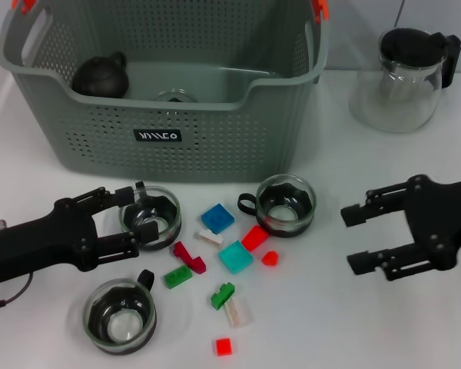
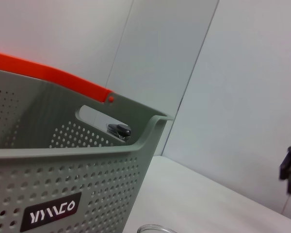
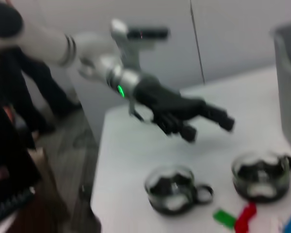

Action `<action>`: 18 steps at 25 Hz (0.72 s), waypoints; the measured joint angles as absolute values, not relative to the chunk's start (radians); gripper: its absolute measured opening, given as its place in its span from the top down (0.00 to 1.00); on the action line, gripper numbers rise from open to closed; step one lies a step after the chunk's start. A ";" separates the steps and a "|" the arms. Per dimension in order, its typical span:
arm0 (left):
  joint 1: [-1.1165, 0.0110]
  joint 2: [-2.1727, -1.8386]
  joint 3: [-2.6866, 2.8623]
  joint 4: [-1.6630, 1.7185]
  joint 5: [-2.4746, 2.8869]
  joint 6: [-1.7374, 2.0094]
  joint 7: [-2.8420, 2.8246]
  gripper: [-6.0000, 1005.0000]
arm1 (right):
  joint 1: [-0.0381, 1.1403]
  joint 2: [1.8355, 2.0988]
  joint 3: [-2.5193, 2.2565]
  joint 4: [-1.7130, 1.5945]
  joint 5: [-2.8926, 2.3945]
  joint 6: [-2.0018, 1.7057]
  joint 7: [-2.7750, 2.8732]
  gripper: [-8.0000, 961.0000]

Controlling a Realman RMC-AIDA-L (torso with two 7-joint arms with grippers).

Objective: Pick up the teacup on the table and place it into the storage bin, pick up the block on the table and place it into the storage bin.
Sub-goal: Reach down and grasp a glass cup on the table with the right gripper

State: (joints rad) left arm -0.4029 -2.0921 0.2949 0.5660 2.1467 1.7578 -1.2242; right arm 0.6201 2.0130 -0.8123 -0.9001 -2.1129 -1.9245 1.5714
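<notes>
Three glass teacups stand on the white table: one at left point(image 1: 155, 219), one at centre point(image 1: 286, 204) and one near the front point(image 1: 121, 315). My left gripper point(image 1: 140, 211) is open in the air, well above the left teacup. In the right wrist view, that left gripper point(image 3: 206, 127) hangs above two teacups point(image 3: 177, 190) point(image 3: 260, 175). My right gripper point(image 1: 349, 240) is open, to the right of the centre teacup with nothing in it. Small blocks lie between the cups, among them blue point(image 1: 217, 218), teal point(image 1: 235, 257) and red point(image 1: 254, 237). The storage bin point(image 1: 238, 146) stands behind them.
A black teapot point(image 1: 100, 77) and a glass item point(image 1: 175, 96) lie inside the bin. A glass pitcher with a black lid point(image 1: 406, 81) stands at the back right. Green point(image 1: 223, 295), white point(image 1: 237, 312) and red point(image 1: 223, 347) blocks lie toward the front.
</notes>
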 joint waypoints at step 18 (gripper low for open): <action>-0.397 -2.094 0.293 0.566 2.146 1.758 -1.223 0.13 | 0.844 2.103 -1.206 -1.035 -2.530 -1.690 1.918 0.30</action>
